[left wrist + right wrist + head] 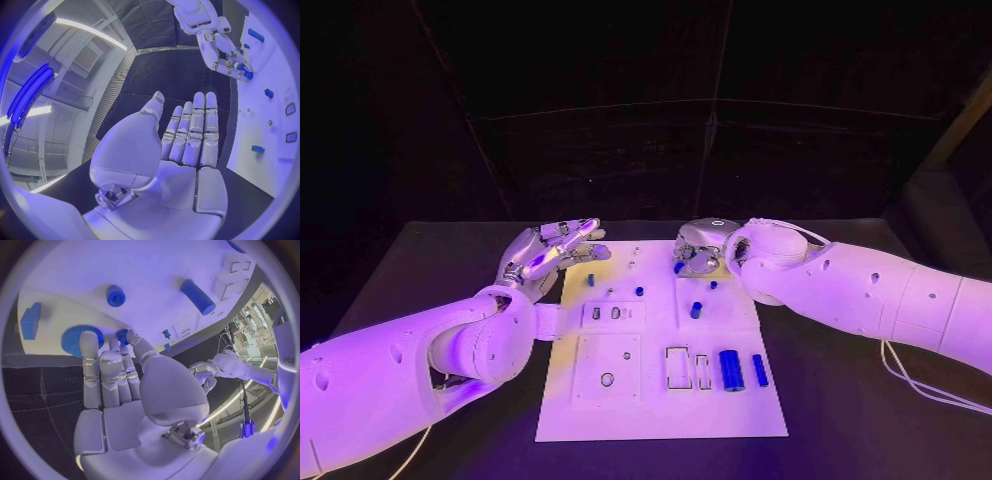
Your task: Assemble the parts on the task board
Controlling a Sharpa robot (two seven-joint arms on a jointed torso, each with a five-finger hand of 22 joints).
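Task board (pixel 661 400): a white plate in the middle of the black bench (pixel 430 260), its long side running away from the robot, so both arms can reach it from either side.
Parts near the robot: two blue cylinders (pixel 731 370) lie side by side on the board's right part, next to open rectangular slots; they look unplaced for now.
Parts farther up: small blue pieces (pixel 695 311) dot the board's middle, some apparently seated already; exactly which are home I cannot tell.
Right hand (pixel 700 250): it's over the far end of the board, fingers (pixel 100 370) reaching down to a small blue toothed part (pixel 122 336). The right wrist view has the fingertips right at that part, next to a larger blue gear (pixel 76 340).
Right hand's hold: the left wrist view shows a blue part between its fingertips, so I read this as a pinch on that part, most likely picking it up.
Left hand (pixel 553 252): it hovers beside the board's far left edge, off to the side and out of the way.
Left hand's hold: nothing in it; the fingers (pixel 197 130) lie straight and together, thumb apart, palm bare.
Stage: my call is mid-assembly, with the right hand working one part and the cylinders waiting.
Risk: a small part held only at the fingertips could tip or slip.
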